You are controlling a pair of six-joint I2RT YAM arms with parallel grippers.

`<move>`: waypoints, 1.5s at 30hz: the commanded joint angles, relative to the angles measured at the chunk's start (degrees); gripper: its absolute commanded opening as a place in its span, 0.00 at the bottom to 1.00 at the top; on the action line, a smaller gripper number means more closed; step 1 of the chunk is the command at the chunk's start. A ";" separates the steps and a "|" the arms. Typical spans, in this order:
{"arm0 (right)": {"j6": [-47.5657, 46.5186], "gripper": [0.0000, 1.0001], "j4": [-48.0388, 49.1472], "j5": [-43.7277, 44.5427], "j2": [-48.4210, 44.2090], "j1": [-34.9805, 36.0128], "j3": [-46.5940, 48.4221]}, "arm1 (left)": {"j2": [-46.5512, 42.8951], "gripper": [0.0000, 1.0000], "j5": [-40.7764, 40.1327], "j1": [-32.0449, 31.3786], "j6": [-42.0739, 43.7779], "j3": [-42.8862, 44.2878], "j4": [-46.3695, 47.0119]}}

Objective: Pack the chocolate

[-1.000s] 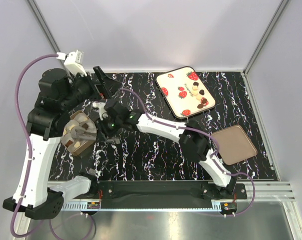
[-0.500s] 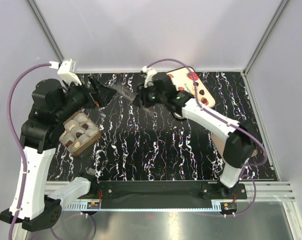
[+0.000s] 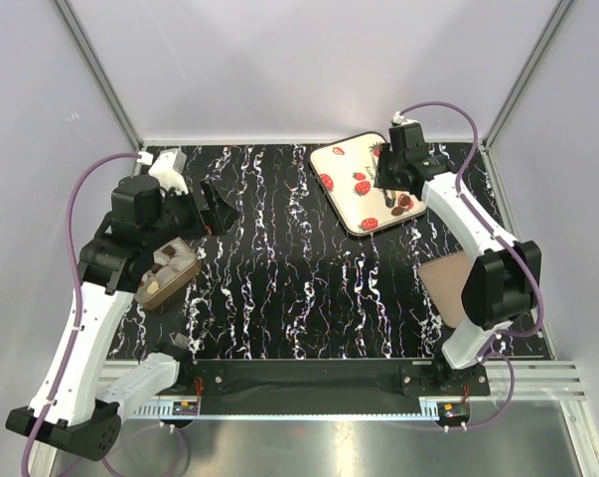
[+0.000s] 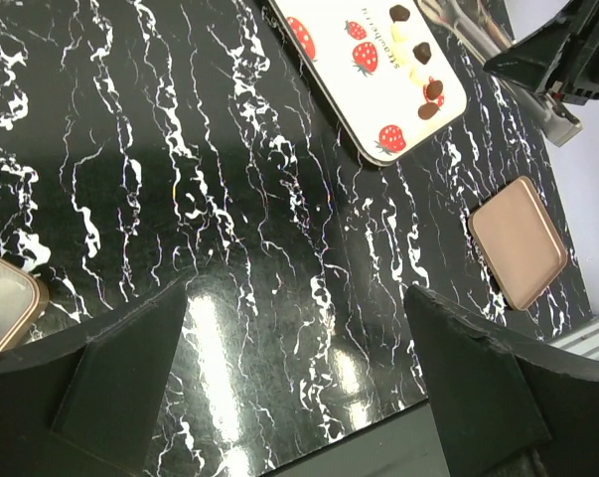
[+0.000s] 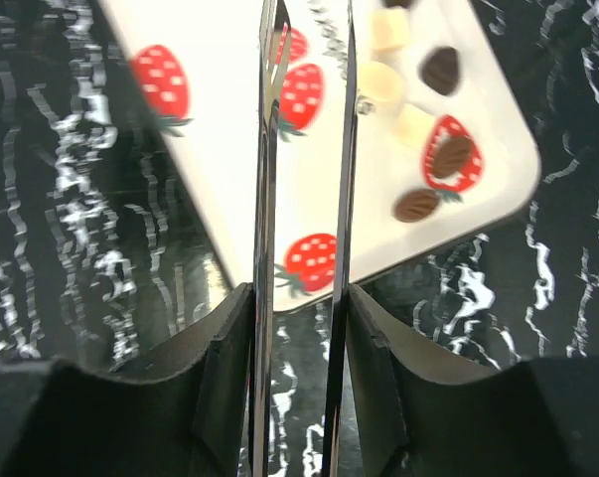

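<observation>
Item one, far to the left of the strawberry tray [image 3: 351,189]: a brown compartment box [image 3: 166,274]. It lies well apart from the tray on the black, white-veined table [image 3: 299,278], partly under the left arm. Pale and dark shapes show inside it, too small to name.

Item two, left gripper [image 4: 297,298]: between the box and the tray, nearer the box, held above bare table. Its fingers [image 4: 130,358] are spread wide with nothing between them.

Item three, the tray itself: a white rounded rectangle with a dark rim and printed red strawberries, set at an angle toward the far side of the table.

Item four, the chocolate [image 5: 418,109]: seven loose pieces, all on the tray, gathered at its right-hand end. Three are creamy white and four dark brown, one of the dark ones heart-shaped.

Item five, right gripper [image 3: 390,181]: over the tray, beside the chocolate. The two thin arms of its tongs run parallel with a narrow gap between them. The tray shows through the gap, and the gripper holds the metal tongs.

Item six, flat brown lid [image 4: 518,243]: to the right of the tray and nearer the arm bases, apart from it, flat on the table. From above, the right arm hides part of it.
</observation>
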 commanded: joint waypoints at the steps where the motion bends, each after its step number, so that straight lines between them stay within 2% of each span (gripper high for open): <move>1: -0.46 0.47 -2.03 0.57 2.60 -2.59 1.59 | -0.60 0.99 -0.86 0.12 1.25 0.25 4.51; 18: -2.30 0.46 0.16 -6.38 11.31 -9.36 4.14 | 1.24 0.99 -1.12 0.12 1.42 0.51 5.21; 45: -2.13 0.47 -0.80 -10.86 20.10 -11.47 12.14 | 4.14 0.99 -1.65 0.12 1.51 1.04 6.35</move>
